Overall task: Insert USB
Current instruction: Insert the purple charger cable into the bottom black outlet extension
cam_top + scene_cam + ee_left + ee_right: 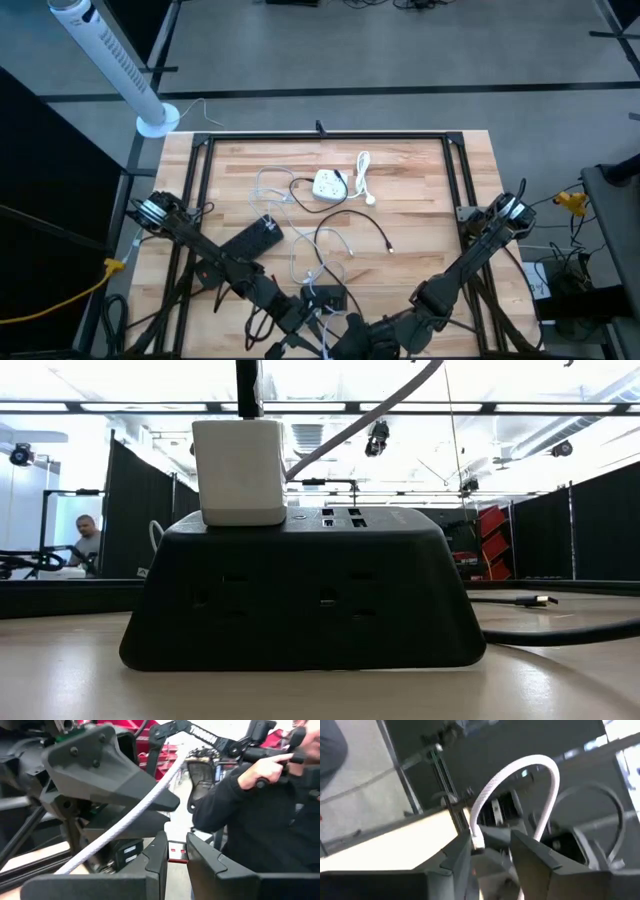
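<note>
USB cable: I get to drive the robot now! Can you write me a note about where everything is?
The left gripper is shut on a small red-and-silver piece, seemingly the USB plug, near the table's front edge.
The right gripper is open right beside it. The white cable loops past its fingers, unclamped.
The black power strip sits on the table with a white charger on top. Its USB ports look free.
Done: plug in hand.
Left: carry it to a port and push it in.
</note>
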Robot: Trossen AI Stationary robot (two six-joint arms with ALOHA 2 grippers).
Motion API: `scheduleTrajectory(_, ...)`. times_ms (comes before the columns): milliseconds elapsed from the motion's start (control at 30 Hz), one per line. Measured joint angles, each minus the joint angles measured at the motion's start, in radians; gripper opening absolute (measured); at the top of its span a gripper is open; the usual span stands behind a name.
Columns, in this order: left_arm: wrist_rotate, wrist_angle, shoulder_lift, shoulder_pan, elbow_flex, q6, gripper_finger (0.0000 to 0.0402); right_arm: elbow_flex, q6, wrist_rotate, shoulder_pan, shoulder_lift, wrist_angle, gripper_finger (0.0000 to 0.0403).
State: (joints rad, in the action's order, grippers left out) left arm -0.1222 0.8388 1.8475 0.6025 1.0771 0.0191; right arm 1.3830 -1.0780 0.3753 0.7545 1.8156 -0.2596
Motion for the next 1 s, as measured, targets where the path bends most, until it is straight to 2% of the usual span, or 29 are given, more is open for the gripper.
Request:
scheduleTrajectory(100,0.056,-0.045,-0.024,0.009,0.000,0.016,0.0045,0.001,0.061,0.108,0.025,-0.010,0.029,0.0127)
scheduleTrajectory(200,0.140,-0.102,-0.048,0.029,0.000,0.050,0.0045,0.001,0.175,0.156,0.050,-0.030,0.112,0.0142)
scheduleTrajectory(400,0.393,-0.198,-0.098,0.078,0.002,0.118,0.0045,0.001,0.604,0.174,0.054,-0.100,0.313,0.0147)
scheduleTrajectory(567,0.591,-0.221,-0.098,0.093,0.002,0.165,0.0045,-0.006,0.972,0.174,-0.006,-0.114,0.387,0.0132)
scheduleTrajectory(667,0.695,-0.239,-0.098,0.102,0.002,0.182,0.0045,-0.016,1.137,0.167,-0.042,-0.114,0.435,0.0122)
scheduleTrajectory(1000,0.889,-0.256,-0.096,0.164,0.002,0.271,0.0045,-0.079,1.385,0.168,-0.086,-0.145,0.401,0.0104)
